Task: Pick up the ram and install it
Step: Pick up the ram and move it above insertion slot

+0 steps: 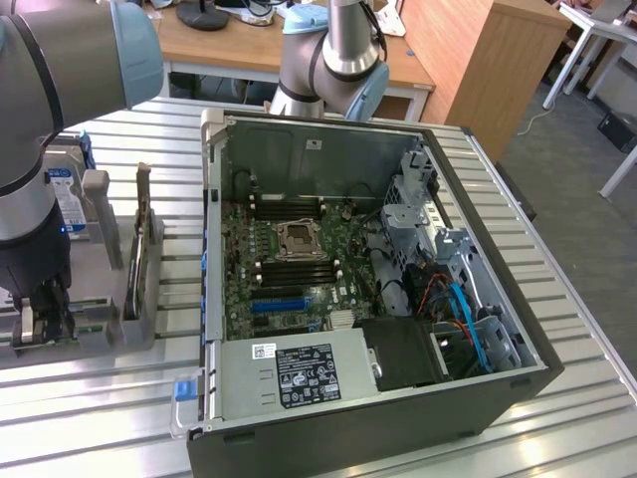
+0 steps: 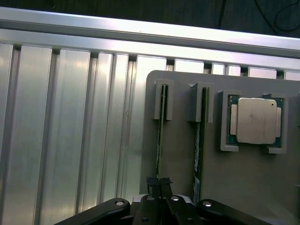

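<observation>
The tool (image 2: 159,182) is closed on the ram (image 2: 160,126), its 2 fingertips (image 2: 152,181) pinching the stick's thin top edge near its middle. The ram stands on edge in a slot of a grey holder (image 2: 180,154), its far end seated in a bracket. A 2nd stick (image 2: 198,140) stands just beside it in the next slot, with a CPU (image 2: 256,120) in a corner-framed recess beyond that. The holder lies on the ribbed metal surface (image 2: 70,131). In the exterior view the tool (image 1: 42,317) is down over the holder at the view's left, well apart from the open PC case (image 1: 299,159) and its motherboard (image 1: 299,274).
</observation>
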You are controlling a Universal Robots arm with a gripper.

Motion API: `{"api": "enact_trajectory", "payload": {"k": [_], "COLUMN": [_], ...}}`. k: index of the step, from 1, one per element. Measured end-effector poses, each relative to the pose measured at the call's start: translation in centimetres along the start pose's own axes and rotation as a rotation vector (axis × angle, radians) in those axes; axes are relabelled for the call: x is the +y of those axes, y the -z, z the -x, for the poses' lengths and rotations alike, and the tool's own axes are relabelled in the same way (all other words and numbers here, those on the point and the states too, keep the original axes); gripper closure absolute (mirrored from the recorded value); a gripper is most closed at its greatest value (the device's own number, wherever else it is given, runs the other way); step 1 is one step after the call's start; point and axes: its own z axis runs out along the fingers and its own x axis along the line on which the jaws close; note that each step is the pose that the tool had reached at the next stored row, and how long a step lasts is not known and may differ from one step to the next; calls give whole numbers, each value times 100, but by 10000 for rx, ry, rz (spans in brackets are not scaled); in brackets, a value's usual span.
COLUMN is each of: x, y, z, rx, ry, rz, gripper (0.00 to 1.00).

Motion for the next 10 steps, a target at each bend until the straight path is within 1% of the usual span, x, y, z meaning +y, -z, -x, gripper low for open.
{"api": "enact_trajectory", "payload": {"k": [10], "x": [0], "y": [0], "z": [0], "rx": [-1], "ry": [0], "rz": [0], "gripper": [88]}}
